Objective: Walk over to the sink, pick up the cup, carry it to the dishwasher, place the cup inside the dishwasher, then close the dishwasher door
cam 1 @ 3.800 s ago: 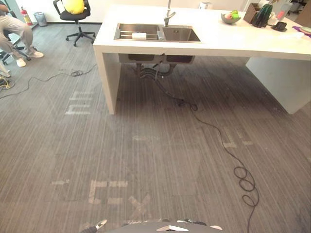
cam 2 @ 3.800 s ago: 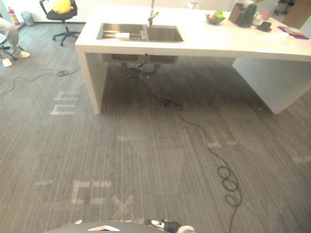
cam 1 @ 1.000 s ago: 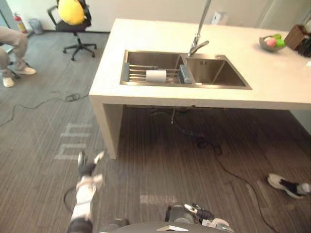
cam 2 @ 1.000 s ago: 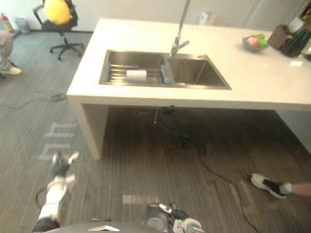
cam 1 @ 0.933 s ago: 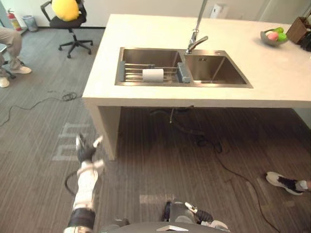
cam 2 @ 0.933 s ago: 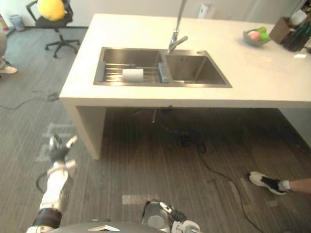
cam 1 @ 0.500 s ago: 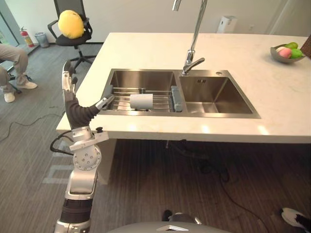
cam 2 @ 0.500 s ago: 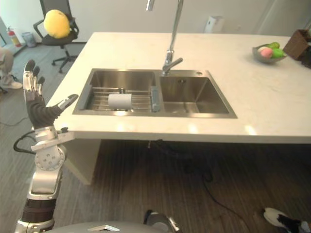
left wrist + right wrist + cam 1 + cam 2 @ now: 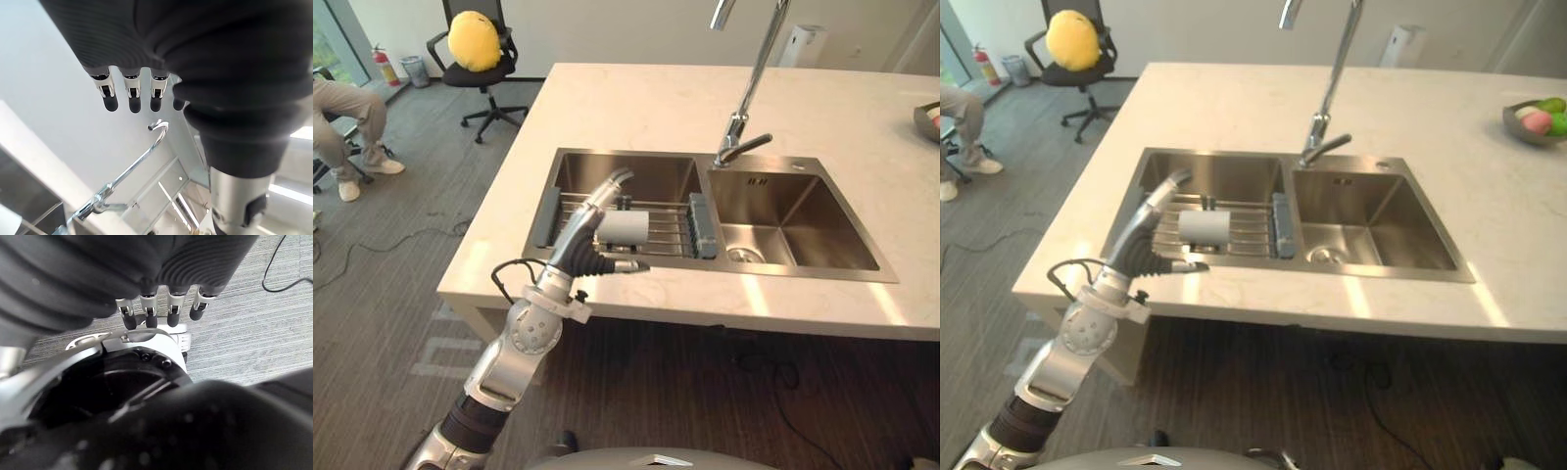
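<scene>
A pale cup (image 9: 628,228) lies on its side on a wire rack (image 9: 671,231) across the left basin of a steel double sink (image 9: 636,155) set in a white counter. My left hand (image 9: 581,241) reaches over the counter's front edge and is open. Its straight fingers (image 9: 607,188) arch over the rack just left of the cup, and the thumb points along the sink's front rim below it. It does not touch the cup. The left wrist view looks past the fingertips (image 9: 131,100) at the tall faucet (image 9: 122,178). My right hand (image 9: 159,313) hangs relaxed and open over the carpet.
The faucet (image 9: 749,98) rises behind the divider between the basins. A fruit bowl (image 9: 1538,119) sits at the counter's far right. An office chair (image 9: 475,44) with a yellow cushion and a seated person (image 9: 352,108) are off to the left on the carpet.
The camera has come closer to the sink. My left hand has swung from upright beside the counter's edge to reaching forward over the left basin next to the cup.
</scene>
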Controlling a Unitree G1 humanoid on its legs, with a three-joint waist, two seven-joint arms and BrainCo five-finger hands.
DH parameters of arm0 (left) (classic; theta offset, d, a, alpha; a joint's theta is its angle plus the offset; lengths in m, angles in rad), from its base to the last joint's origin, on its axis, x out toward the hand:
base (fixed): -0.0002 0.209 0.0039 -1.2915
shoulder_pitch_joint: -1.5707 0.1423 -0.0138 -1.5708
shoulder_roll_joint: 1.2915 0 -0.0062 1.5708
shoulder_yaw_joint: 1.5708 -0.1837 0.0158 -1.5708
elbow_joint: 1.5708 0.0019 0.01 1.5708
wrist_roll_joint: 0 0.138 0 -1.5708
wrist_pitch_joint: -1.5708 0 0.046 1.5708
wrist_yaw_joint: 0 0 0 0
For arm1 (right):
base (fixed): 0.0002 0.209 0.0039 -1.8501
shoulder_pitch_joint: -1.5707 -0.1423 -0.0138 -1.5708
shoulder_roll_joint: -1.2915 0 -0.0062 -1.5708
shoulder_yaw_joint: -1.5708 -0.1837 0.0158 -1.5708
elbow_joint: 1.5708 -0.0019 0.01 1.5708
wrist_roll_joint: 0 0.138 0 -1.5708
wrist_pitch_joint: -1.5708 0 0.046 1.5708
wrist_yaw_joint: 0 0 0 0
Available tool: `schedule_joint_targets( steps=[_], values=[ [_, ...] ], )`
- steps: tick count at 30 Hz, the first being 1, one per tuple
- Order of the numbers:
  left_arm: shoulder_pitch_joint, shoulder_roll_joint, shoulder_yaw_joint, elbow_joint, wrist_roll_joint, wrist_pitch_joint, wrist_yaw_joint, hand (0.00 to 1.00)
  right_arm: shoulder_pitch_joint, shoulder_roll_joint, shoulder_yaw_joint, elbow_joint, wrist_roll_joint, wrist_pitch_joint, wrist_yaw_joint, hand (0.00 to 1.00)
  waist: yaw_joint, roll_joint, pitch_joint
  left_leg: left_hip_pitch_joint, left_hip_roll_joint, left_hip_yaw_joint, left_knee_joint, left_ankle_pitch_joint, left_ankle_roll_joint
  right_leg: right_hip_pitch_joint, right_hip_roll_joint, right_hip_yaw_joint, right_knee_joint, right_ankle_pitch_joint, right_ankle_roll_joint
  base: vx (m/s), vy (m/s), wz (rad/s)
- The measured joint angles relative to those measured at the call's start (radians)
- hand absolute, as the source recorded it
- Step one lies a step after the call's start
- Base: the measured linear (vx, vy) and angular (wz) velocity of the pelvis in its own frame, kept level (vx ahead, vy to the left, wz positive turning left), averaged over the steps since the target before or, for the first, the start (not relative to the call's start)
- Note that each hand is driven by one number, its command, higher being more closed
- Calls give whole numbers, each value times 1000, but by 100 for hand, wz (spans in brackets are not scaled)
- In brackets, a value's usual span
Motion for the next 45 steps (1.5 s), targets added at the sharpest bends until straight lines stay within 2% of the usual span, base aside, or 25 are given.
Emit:
schedule_joint_targets(
  steps=[3, 4, 8, 9, 11, 12, 13, 14, 16, 18, 21, 25, 30, 36, 41, 45],
  values=[
    [-9, 3, -48, 62, 0, 37, -36, 0, -14, 0, 1, 0, 10, 1, -12, 0, -24, -4, -11, 28, -13, 1, -41, 8, 2, -25, -22, -1, 70, -62, 10, -6, 20, 1],
    [-22, 3, -68, 65, 0, 54, -61, 0, -13, 3, 3, 0, 20, 0, -16, 0, -30, -23, -23, 15, -26, 3, -41, 1, -2, -63, -40, 0, 130, -95, 14, -4, 30, 5],
    [-95, 1, -137, 65, 0, 85, -97, 0, -6, 1, 29, -2, 52, -1, -47, 0, -52, -49, -32, 38, -80, -20, -41, -24, 25, -106, -108, 4, 283, -150, 34, 54, 71, 6],
    [-113, 0, -142, 77, 0, 99, -100, 0, -13, 2, 30, -8, 55, -2, -59, 0, -59, -52, -34, 45, -88, -17, -39, -25, 29, -134, -121, 17, 346, -145, 31, 64, 103, -11],
    [-147, 1, -142, 105, -2, 127, -101, 0, -13, 6, 29, -7, 64, -2, -66, 0, -63, -54, -38, 54, -82, 0, -35, -19, 40, -143, -120, 25, 347, -125, 18, 44, 92, -23],
    [-165, 4, -139, 108, -4, 138, -101, 0, -13, 13, 28, -7, 63, 0, -67, 0, -61, -51, -44, 52, -78, 8, -35, -20, 40, -130, -115, 28, 304, -114, 20, 37, 60, -31],
    [-194, 23, -136, 114, -13, 147, -101, 0, -10, 22, 25, -6, 62, 0, -67, 0, -61, -62, -40, 45, -76, 20, -35, -21, 41, -101, -103, 32, 215, -95, 27, 34, 50, -40],
    [-217, 45, -133, 125, -15, 155, -100, 0, -14, 28, 26, -4, 60, 4, -67, 0, -62, -70, -31, 43, -73, 35, -35, -21, 41, -63, -88, 41, 114, -60, 50, 16, 38, -36],
    [-222, 69, -124, 128, -15, 182, -107, 0, -13, 31, 30, -5, 59, 4, -65, 0, -69, -69, -30, 41, -63, 57, -35, -22, 40, -39, -67, 56, 25, -8, 47, 7, 17, -42],
    [-223, 87, -94, 136, -24, 211, -109, 0, -15, 29, 41, -11, 44, 4, -58, 0, -82, -68, -30, 41, -60, 75, -36, -22, 39, -22, -55, 66, -27, 15, 37, 0, 0, -28],
    [-223, 93, -53, 173, -31, 226, -104, 0, -19, 12, 83, -20, 31, 21, -32, 0, -79, -61, -30, 44, -50, 96, -42, -29, 30, -23, -42, 84, -47, 28, 27, -19, -25, -24],
    [-227, 114, -27, 180, -32, 264, -100, 0, -27, -18, 143, -47, 30, 47, -23, 0, -80, -39, -45, 25, -36, 116, -43, -34, 20, -35, -28, 82, -80, 41, 11, -3, -32, -15],
    [-273, 122, -26, 249, -31, 304, -106, 0, -34, -24, 157, -46, 30, 68, -22, 0, -86, -31, -55, 14, -25, 124, -42, -38, 10, -29, -16, 81, -118, 75, 24, 60, -39, -5],
    [-353, 155, -46, 347, -30, 371, -120, 0, -52, -25, 188, -46, 30, 70, -22, 0, -114, -29, -55, 16, -13, 140, -41, -40, 2, -22, -3, 78, -132, 84, 28, 85, -37, -7],
    [-415, 170, -67, 412, -19, 392, -137, 0, -60, -27, 192, -48, 30, 79, -24, 0, -137, -24, -52, 20, -12, 150, -42, -40, 1, -23, -4, 79, -132, 85, 27, -7, -12, -2],
    [-452, 171, -76, 466, -8, 409, -151, 0, -60, -30, 193, -54, 31, 79, -25, 0, -144, -17, -47, 21, -9, 166, -42, -38, 2, -32, -4, 89, -134, 91, 23, -61, -16, -9]
  ],
)
